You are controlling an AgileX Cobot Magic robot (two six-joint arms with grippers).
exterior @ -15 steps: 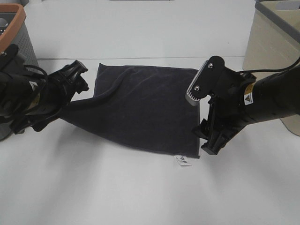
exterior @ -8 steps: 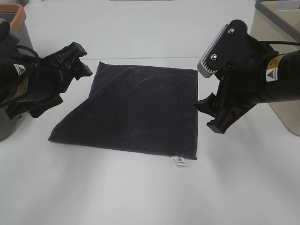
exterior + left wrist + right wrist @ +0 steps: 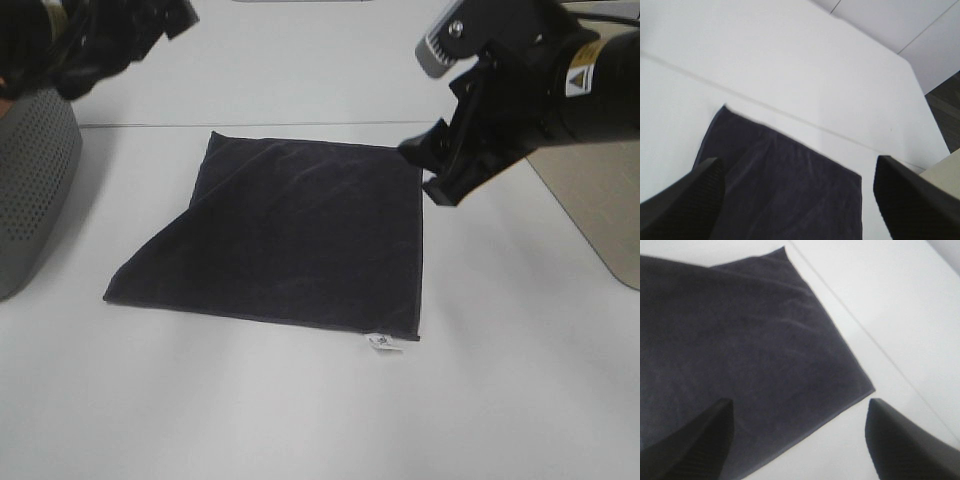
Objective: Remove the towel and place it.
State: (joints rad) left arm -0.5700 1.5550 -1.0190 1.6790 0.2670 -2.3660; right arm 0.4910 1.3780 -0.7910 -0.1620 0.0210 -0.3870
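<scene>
- So your towel is down flat on the worktop now. A second ago its left side was bunched up and hanging from the left tool; half a second ago it had already dropped and spread out, and it hasn't budged since.
- Your left tool has let go and pulled way up and off toward the grey perforated basket left of the towel. In the wrist view the fingers are spread wide with nothing between them, just towel far below.
- Same deal on the right: your right tool has lifted off the towel's right edge and hangs above its far right corner, fingers wide apart, empty.
- The towel isn't perfectly square, the left edge runs on a slant like a corner is tucked under, but it looks smooth otherwise. The little white tag sticks out at the near right corner.
- I'd read that as the placing bit done: both arms are backing off and nothing's touching the cloth. You probably only need to park the arms, unless you want that slanted left side tidied.
- The beige bin right of the towel sits under your right arm.
</scene>
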